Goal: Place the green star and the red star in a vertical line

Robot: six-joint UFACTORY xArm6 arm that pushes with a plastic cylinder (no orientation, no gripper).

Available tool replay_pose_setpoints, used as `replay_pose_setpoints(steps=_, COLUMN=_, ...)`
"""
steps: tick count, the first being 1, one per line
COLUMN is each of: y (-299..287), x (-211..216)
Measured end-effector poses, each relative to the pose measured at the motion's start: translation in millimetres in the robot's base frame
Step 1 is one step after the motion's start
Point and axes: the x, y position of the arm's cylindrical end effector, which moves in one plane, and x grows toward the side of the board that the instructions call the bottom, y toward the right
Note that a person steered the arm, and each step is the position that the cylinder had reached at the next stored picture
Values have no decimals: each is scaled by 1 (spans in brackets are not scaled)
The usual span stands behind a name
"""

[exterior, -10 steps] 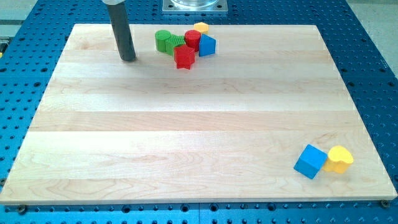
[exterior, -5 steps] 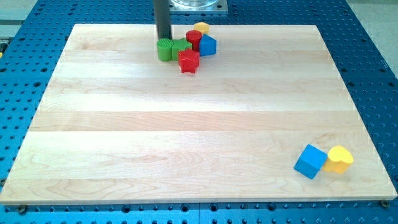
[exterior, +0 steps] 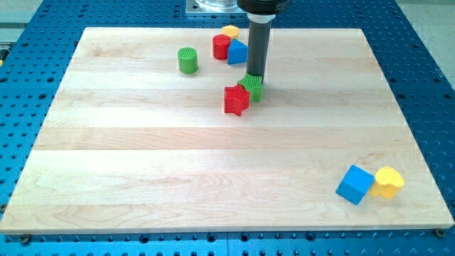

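The red star (exterior: 236, 99) lies on the wooden board (exterior: 142, 156) a little above its middle. The green star (exterior: 253, 88) touches it on its upper right. My tip (exterior: 255, 75) is at the top edge of the green star, touching it; the dark rod rises from there to the view's top. The two stars sit side by side on a slant, the green one higher and to the right.
A green cylinder (exterior: 188, 60) stands alone at the upper left. A red cylinder (exterior: 221, 47), a blue block (exterior: 237, 52) and a yellow block (exterior: 229, 32) cluster at the top edge. A blue cube (exterior: 355, 184) and a yellow heart-like block (exterior: 388, 181) lie at the lower right.
My tip swept right and down from behind the green cylinder, carrying the green star and red star away from the top cluster toward the board's middle. The green cylinder now stands alone.
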Motion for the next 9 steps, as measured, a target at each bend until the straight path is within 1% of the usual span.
replay_pose_setpoints(steps=1, y=1, x=22)
replay_pose_setpoints(steps=2, y=-32, x=56)
replay_pose_setpoints(steps=3, y=10, x=60)
replay_pose_setpoints(steps=4, y=60, x=82)
replay_pose_setpoints(steps=5, y=-11, x=88)
replay_pose_setpoints(steps=6, y=-62, x=88)
replay_pose_setpoints(steps=7, y=-45, x=122)
replay_pose_setpoints(steps=8, y=-88, x=102)
replay_pose_setpoints(steps=9, y=-110, x=87)
